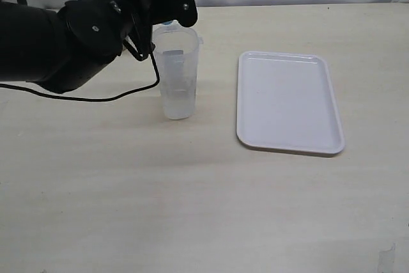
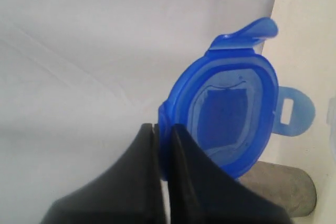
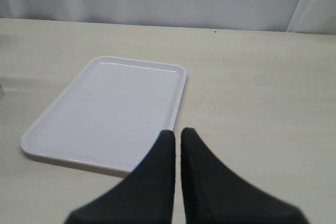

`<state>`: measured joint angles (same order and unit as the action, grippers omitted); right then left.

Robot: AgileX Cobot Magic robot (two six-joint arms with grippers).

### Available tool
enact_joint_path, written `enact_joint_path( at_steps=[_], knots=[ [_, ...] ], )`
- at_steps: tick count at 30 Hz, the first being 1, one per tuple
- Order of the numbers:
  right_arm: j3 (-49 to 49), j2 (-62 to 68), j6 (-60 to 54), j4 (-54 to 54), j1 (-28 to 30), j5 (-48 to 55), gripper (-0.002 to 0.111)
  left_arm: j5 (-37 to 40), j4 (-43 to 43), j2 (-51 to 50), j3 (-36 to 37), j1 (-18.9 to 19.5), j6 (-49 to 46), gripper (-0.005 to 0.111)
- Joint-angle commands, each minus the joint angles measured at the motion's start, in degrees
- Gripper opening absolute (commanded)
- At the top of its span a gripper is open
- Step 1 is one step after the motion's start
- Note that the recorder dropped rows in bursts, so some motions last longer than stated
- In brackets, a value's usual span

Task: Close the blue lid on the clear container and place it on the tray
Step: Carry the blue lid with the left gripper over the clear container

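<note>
Blue and thin, the blue lid [image 2: 226, 119] looks light and a bit flexible, pinched by its edge in the left gripper [image 2: 163, 135], just above the clear container [image 1: 177, 81], which I think tips easily; the right gripper [image 3: 177, 140], jaws together and empty, hangs near the tray [image 3: 105, 114].

My own left arm [image 1: 77, 36] is blocking the exterior view: the rim of the clear container [image 1: 177, 75] is partly hidden behind it, and only a sliver of the blue lid [image 1: 167, 23] peeks out. Up close, one edge of the lid vanishes between the fingers of my left gripper [image 2: 163, 129]. Beyond it there's a blurred grey shape [image 2: 283, 187], partly hidden by the lid and gripper, and I can't tell what it is. My right gripper [image 3: 177, 131] is outside the exterior view altogether.
</note>
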<state>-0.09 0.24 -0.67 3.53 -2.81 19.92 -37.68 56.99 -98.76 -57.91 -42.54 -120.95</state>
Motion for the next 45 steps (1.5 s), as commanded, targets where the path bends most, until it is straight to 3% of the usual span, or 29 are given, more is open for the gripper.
enact_joint_path(
  at_steps=[1, 11, 25, 34, 38, 45],
  knots=[
    [0.1, -0.2, 0.2, -0.1, 0.2, -0.1, 0.004, -0.4, -0.4, 0.5, 0.4, -0.2, -1.8, 0.000],
    [0.1, -0.2, 0.2, -0.1, 0.2, -0.1, 0.004, -1.7, 0.8, 0.5, 0.4, -3.5, -1.8, 0.000],
    [0.1, -0.2, 0.2, -0.1, 0.2, -0.1, 0.004, -6.6, 1.8, 0.5, 0.5, -3.5, -1.8, 0.000],
    [0.1, -0.2, 0.2, -0.1, 0.2, -0.1, 0.004, -4.3, 5.2, 0.5, 0.8, -3.5, -1.8, 0.000],
    [0.1, -0.2, 0.2, -0.1, 0.2, -0.1, 0.004, -6.3, 2.6, 0.5, 4.8, -3.5, -1.8, 0.000],
    [0.1, -0.2, 0.2, -0.1, 0.2, -0.1, 0.004, -8.1, 2.1, 0.5, 5.1, -3.5, -1.8, 0.000]
  ],
)
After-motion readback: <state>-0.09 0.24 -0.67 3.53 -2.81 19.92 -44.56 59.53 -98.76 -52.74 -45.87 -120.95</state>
